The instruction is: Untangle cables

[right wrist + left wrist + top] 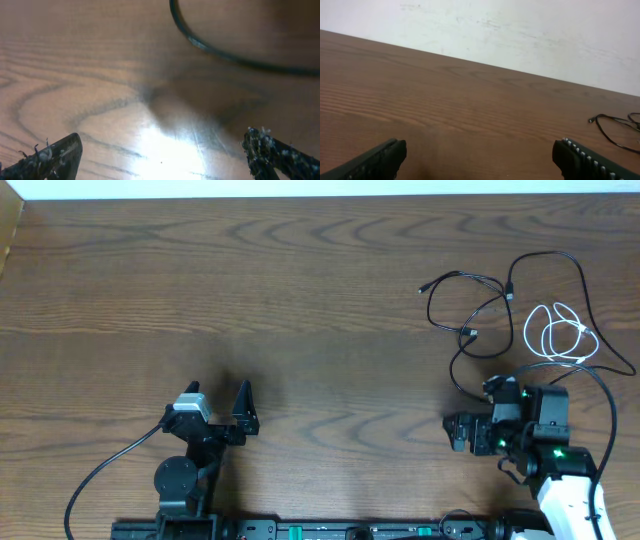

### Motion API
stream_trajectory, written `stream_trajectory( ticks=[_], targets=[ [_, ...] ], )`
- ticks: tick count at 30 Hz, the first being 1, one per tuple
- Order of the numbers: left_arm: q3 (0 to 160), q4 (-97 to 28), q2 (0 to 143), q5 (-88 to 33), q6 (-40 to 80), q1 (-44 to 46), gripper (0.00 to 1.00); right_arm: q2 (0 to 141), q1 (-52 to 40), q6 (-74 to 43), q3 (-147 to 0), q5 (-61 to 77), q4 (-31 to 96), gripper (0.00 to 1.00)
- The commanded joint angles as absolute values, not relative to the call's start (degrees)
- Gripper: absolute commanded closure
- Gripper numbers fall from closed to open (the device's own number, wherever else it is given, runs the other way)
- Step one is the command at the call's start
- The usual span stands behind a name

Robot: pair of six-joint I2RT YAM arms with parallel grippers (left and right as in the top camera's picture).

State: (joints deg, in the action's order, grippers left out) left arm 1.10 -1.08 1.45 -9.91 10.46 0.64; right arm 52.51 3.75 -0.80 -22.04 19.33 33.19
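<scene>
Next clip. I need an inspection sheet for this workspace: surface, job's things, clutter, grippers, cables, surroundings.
Surface: dark wood-grain table.
Job's things: black cable sprawls in loose loops at the far right; white cable lies coiled against it, with a black strand along its right edge.
Clutter: nothing seen.
Grippers: left gripper is open and empty, far from both cords; right gripper is open and empty, with a black strand just ahead, untouched.
Cables: a thick black arm lead trails from the left arm.
Surroundings: a pale wall beyond the table's far edge.
</scene>
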Motion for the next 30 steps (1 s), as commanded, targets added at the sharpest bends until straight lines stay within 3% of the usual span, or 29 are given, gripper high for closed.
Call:
stream_trajectory(
  ticks=[1, 13, 30],
  targets=[
    [0.2, -3.3, 1.5, -10.4, 9.7, 0.7, 0.02, 52.3, 3.7, -0.1, -20.1, 19.6, 33.2, 0.01],
    [0.2, -3.3, 1.5, -10.4, 9.7, 0.7, 0.02, 45.7, 3.7, -0.1, -18.9, 19.6, 33.6, 0.01],
    [0.2, -3.3, 1.5, -10.4, 9.7, 0.7, 0.02, 20.5, 3.7, -0.2, -11.6, 19.6, 32.9, 0.01]
  ],
)
